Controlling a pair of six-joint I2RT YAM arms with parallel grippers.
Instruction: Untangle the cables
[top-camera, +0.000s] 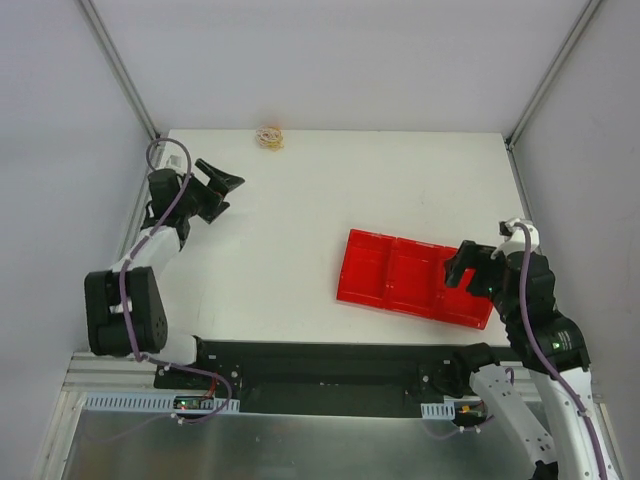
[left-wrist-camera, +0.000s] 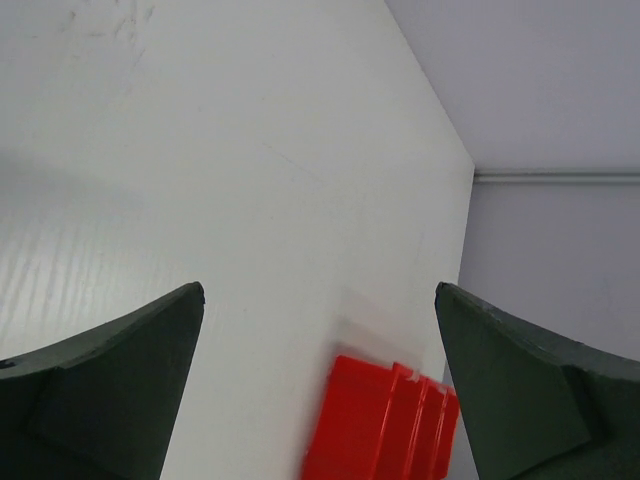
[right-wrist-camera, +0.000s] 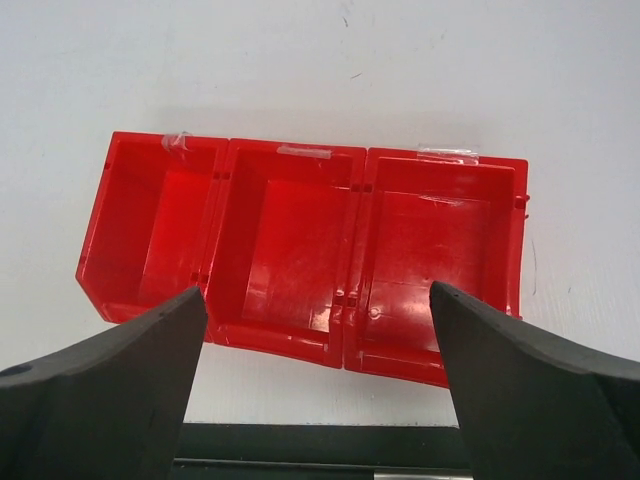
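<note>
Sitting bunched at the far edge of the worktop (top-camera: 300, 220), the cables (top-camera: 269, 137) lie beyond and rightward of the left arm (top-camera: 165, 205) and its wide-open, empty jaws, much nearer them than the right arm (top-camera: 530, 300), whose jaws gape equally empty over the red tray (top-camera: 365, 265).

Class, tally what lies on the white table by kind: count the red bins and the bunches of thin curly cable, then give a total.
Red bins: 3, joined side by side in one row
Cable tangle: 1, at the far edge
Total: 4
</note>
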